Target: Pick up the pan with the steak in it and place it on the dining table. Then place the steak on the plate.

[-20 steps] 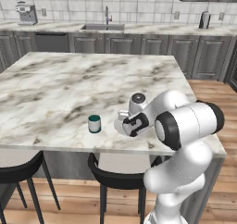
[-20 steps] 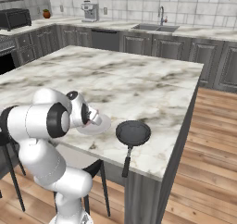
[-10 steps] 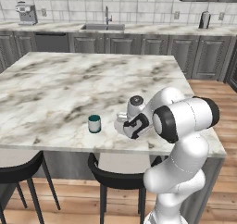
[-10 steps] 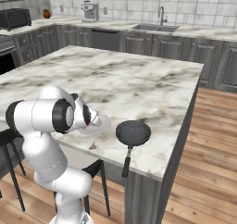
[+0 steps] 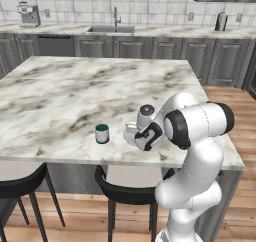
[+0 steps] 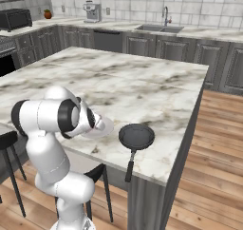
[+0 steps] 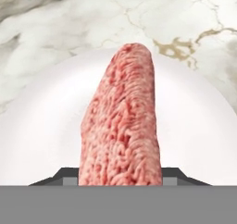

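Observation:
In the hand view the pinkish-red steak (image 7: 121,121) hangs on end between my gripper's (image 7: 120,177) fingers, which are shut on it. Right beneath it lies the white plate (image 7: 41,126). In the left base view my gripper (image 5: 146,137) sits over the plate (image 5: 130,134) near the front edge of the dining table (image 5: 75,91). The black pan (image 6: 136,136) rests on the table (image 6: 142,86) to the right of the plate (image 6: 105,127), with nothing in it and its handle sticking out past the front edge.
A small teal cup (image 5: 102,133) stands on the table left of the plate. Two dark stools (image 5: 20,186) (image 5: 125,191) are tucked under the front edge. Counters with a sink (image 5: 112,29) run along the back wall.
The arm's elbow has shifted slightly. The hand stays over the plate with the steak still in it.

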Available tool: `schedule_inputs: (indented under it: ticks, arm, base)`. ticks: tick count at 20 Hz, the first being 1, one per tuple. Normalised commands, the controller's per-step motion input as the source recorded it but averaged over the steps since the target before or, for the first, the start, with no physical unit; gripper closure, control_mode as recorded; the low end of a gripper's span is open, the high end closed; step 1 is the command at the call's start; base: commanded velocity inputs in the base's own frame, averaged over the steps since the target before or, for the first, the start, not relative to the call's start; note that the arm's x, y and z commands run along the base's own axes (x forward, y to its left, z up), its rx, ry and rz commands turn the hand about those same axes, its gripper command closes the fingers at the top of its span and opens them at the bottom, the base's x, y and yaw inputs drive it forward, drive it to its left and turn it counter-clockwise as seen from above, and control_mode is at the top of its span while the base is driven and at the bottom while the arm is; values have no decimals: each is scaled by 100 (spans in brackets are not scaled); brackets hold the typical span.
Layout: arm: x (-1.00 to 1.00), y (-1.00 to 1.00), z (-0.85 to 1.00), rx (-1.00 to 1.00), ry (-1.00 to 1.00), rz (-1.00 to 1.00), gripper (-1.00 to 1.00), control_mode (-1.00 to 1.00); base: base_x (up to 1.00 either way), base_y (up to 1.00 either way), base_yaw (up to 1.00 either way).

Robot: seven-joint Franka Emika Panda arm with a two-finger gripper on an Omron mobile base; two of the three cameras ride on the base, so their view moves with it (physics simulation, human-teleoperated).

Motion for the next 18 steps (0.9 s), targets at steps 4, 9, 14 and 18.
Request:
schedule_inputs:
  ticks: [4, 9, 14, 18]
  arm:
    - [26, 0, -5, 0, 0, 0, 100, -100]
    - [1, 0, 0, 0, 0, 0, 100, -100]
    - [0, 0, 0, 0, 0, 0, 100, -100]
    - [9, -3, 0, 1, -2, 0, -100, -100]
  base:
    - [0, 0, 0]
    - [0, 0, 0]
    - [0, 0, 0]
    - [0, 0, 0]
